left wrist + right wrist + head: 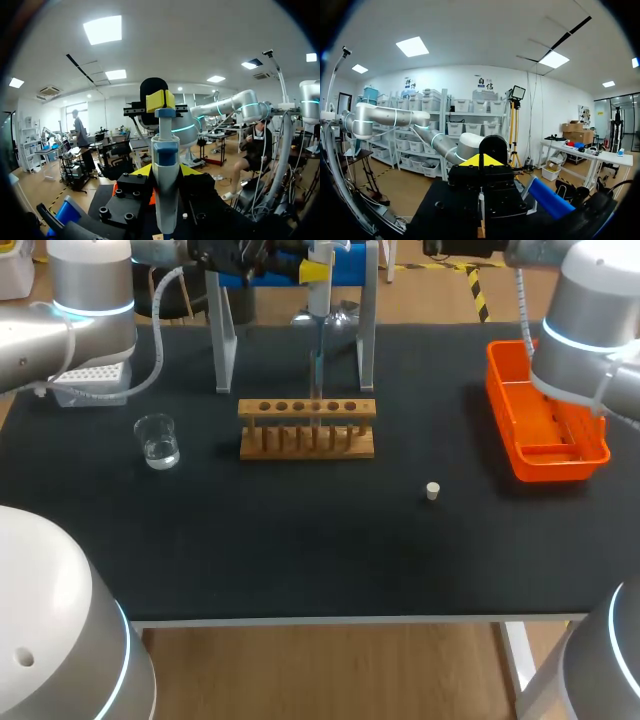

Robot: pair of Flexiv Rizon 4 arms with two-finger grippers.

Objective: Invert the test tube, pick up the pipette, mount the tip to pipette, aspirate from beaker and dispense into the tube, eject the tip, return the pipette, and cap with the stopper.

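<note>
Left gripper [165, 172] is clamped on the white-and-blue pipette [165, 200], held upright at the top centre of the head view, its tip pointing down toward the wooden rack [307, 427]. Whether the right gripper [160, 101], just above the pipette's top, grips anything I cannot tell. A beaker [158, 443] stands left of the rack, and the stopper [433, 491] lies to its lower right.

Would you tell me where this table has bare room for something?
The near strip in front of the beaker, test-tube rack and stopper; also between rack and orange tray. Crowded at the back, around the pipette.
</note>
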